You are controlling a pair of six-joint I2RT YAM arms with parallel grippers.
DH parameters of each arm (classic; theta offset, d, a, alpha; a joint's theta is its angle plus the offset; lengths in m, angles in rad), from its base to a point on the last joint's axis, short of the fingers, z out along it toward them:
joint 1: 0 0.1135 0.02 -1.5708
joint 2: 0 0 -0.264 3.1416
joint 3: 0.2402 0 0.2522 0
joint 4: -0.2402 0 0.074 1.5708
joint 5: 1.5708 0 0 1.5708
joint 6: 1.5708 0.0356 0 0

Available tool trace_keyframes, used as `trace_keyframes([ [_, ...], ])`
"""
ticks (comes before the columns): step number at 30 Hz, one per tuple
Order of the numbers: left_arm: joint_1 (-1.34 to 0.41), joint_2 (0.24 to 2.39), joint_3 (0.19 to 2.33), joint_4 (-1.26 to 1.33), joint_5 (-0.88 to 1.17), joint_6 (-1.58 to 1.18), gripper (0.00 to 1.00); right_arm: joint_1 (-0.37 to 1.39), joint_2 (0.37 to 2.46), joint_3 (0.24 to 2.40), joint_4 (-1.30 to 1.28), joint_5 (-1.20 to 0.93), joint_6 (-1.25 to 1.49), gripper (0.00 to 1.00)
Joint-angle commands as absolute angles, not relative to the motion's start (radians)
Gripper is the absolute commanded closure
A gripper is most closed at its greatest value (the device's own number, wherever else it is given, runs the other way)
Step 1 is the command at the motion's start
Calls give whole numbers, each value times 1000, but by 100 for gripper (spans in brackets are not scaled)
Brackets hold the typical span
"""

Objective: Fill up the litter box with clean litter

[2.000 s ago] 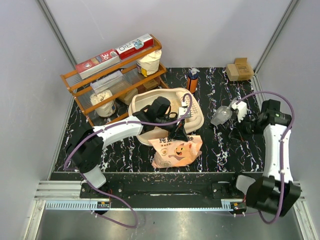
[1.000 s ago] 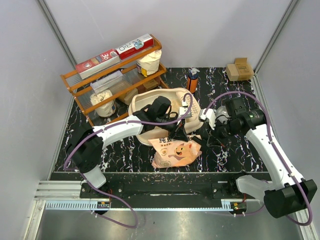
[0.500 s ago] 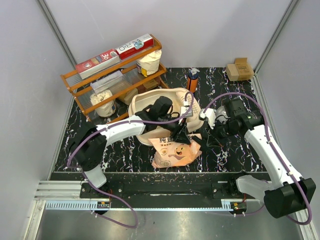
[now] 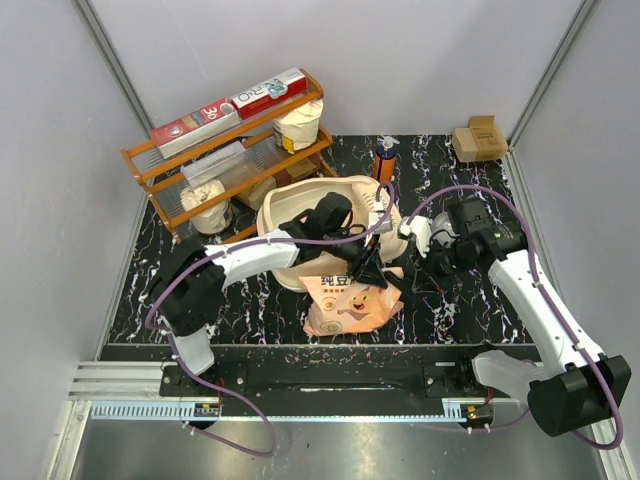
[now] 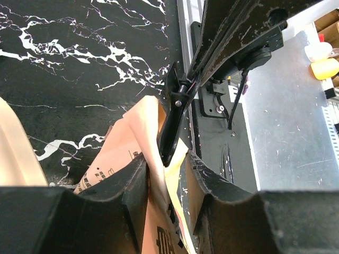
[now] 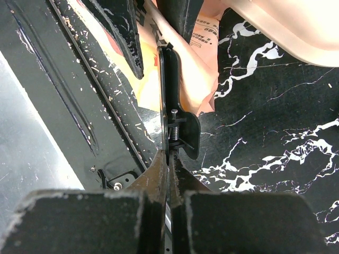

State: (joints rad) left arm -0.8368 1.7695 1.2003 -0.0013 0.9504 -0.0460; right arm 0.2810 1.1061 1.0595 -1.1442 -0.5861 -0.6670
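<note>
The cream litter box (image 4: 290,207) sits mid-table, and its rim shows in the right wrist view (image 6: 286,26). Some loose litter shows along the table's front edge. The peach-orange litter bag (image 4: 350,305) with the cartoon cat lies just in front of the box. My left gripper (image 4: 362,268) is closing on the bag's top edge (image 5: 119,159); the fold sits between its fingers (image 5: 135,177). My right gripper (image 4: 412,265) is shut on a thin black spring-loaded tool (image 6: 186,132). The tool's tip reaches into the bag's fold (image 5: 172,121) beside the left gripper (image 5: 167,169).
An orange wooden rack (image 4: 230,150) with white sacks and boxes stands at the back left. An orange bottle (image 4: 384,160) stands behind the litter box, and a cardboard box (image 4: 478,138) sits in the back right corner. Grey walls close in three sides.
My right arm swung in from the right with the black tool until it met the bag's top. My left gripper shifted slightly right with the bag's edge.
</note>
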Motion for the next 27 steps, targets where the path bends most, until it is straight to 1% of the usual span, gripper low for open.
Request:
trace_keyframes([
  [1, -853, 1786, 1258, 87, 1005, -67, 65, 285, 1100, 1057, -1092, -577, -650, 100],
  [2, -851, 1787, 1261, 95, 1009, -69, 68, 287, 1101, 1055, -1092, -577, -649, 100],
  [3, -851, 1793, 1270, 95, 1014, -69, 73, 285, 1101, 1054, -1086, -577, -649, 100],
  [5, -851, 1799, 1278, 98, 1019, -72, 77, 287, 1106, 1051, -1083, -577, -646, 100],
  [7, -853, 1805, 1285, 100, 1023, -80, 77, 287, 1109, 1049, -1077, -574, -644, 100],
  [9, -853, 1810, 1289, 104, 1026, -83, 74, 287, 1115, 1049, -1075, -574, -643, 100],
  [11, -853, 1815, 1289, 107, 1034, -83, 77, 287, 1118, 1051, -1072, -577, -643, 100],
  [12, -853, 1815, 1290, 109, 1037, -83, 80, 288, 1120, 1051, -1071, -577, -643, 100],
  [13, -853, 1815, 1292, 107, 1042, -81, 89, 287, 1120, 1049, -1069, -577, -643, 100],
  [16, -851, 1810, 1289, 107, 1039, -75, 99, 287, 1121, 1052, -1069, -572, -638, 100],
  [17, -853, 1807, 1289, 101, 1039, -71, 100, 287, 1120, 1057, -1072, -568, -634, 97],
  [18, -853, 1804, 1290, 95, 1032, -63, 100, 285, 1123, 1065, -1078, -561, -618, 92],
  [19, -851, 1802, 1290, 88, 1029, -46, 100, 287, 1127, 1090, -1092, -552, -611, 79],
  [20, -851, 1801, 1290, 75, 1029, -38, 100, 287, 1143, 1110, -1103, -548, -601, 70],
  [22, -853, 1799, 1293, 63, 1023, -23, 100, 285, 1157, 1164, -1143, -555, -583, 57],
  [26, -853, 1796, 1290, 52, 1017, -15, 100, 285, 1173, 1207, -1204, -612, -607, 48],
  [27, -853, 1796, 1290, 52, 1016, -14, 100, 285, 1177, 1206, -1209, -617, -606, 47],
])
